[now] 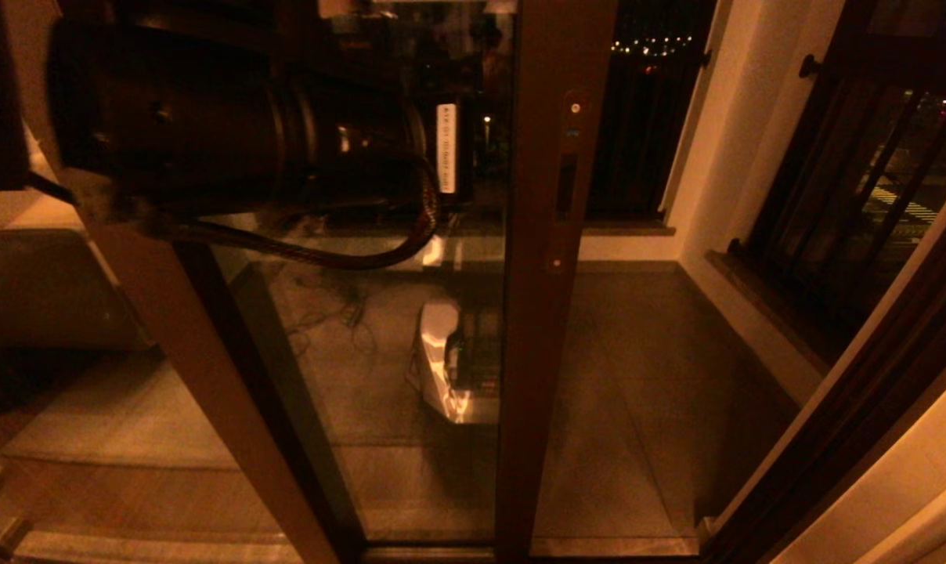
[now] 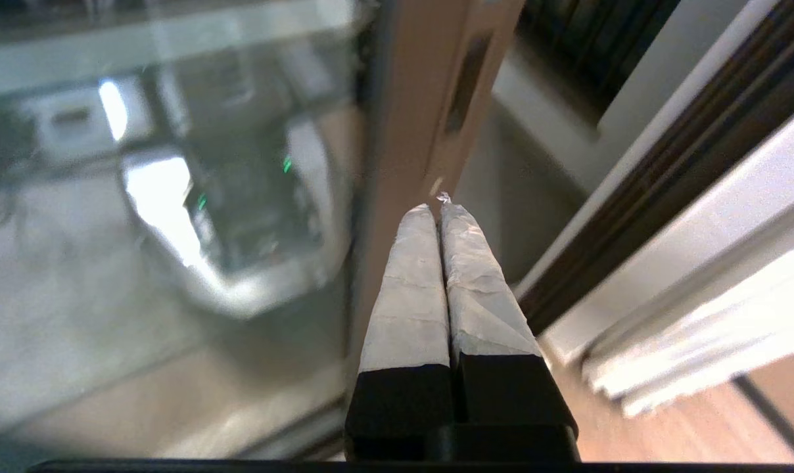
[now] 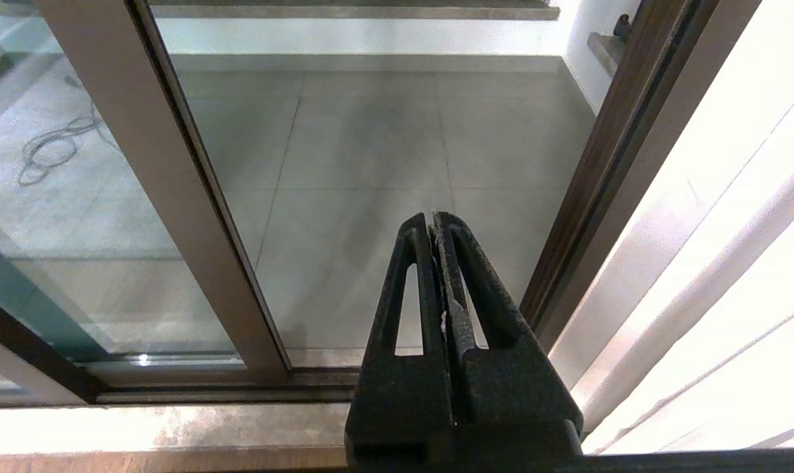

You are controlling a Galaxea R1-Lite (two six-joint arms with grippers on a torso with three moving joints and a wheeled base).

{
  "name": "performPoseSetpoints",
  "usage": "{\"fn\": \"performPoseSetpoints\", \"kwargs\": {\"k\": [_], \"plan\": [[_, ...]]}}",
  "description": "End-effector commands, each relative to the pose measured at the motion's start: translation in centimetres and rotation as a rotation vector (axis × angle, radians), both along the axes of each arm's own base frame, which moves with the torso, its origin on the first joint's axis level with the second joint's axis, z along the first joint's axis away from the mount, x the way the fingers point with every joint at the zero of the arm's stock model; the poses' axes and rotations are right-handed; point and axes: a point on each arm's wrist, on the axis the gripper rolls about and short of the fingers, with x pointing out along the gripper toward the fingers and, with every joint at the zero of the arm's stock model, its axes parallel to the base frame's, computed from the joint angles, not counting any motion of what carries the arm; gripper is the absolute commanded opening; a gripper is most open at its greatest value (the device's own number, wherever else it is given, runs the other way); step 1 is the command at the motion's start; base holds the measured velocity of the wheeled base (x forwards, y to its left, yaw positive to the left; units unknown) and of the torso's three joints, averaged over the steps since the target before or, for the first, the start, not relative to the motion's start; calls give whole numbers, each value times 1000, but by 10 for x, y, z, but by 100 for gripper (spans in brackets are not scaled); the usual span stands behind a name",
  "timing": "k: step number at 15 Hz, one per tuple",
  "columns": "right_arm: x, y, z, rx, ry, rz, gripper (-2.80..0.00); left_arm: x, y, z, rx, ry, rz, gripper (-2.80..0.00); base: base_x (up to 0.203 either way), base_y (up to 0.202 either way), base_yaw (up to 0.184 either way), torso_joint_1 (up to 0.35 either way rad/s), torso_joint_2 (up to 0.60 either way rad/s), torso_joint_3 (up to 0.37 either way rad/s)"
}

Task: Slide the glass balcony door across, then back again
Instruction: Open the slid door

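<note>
Left arm (image 1: 207, 133) fills the upper left of my head view, raised close to the lens. Left gripper (image 2: 440, 203) has its taped fingers (image 2: 410, 295) pressed together on nothing, tips at the door (image 1: 555, 258) stile just below the handle plate (image 1: 568, 168); contact I cannot confirm. The door stands partway across, with a gap to the jamb (image 3: 607, 157) on the right. Right gripper (image 3: 434, 220) is closed, empty, low before that gap.
</note>
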Motion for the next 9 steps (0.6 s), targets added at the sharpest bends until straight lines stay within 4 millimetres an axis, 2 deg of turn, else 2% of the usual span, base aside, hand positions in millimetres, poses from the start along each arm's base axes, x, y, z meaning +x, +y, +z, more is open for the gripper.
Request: {"fn": "performPoseSetpoints", "kwargs": {"k": [1, 5, 9], "plan": [[0, 0, 0, 0, 2, 2, -280, 32, -43, -25, 10, 7, -13, -280, 0, 0, 0, 0, 0, 0], [0, 0, 0, -1, 2, 1, -280, 62, -79, -50, -23, 0, -20, -280, 0, 0, 0, 0, 0, 0], [0, 0, 0, -1, 1, 1, -280, 77, -113, -68, -71, -33, -51, -280, 0, 0, 0, 0, 0, 0]]}}
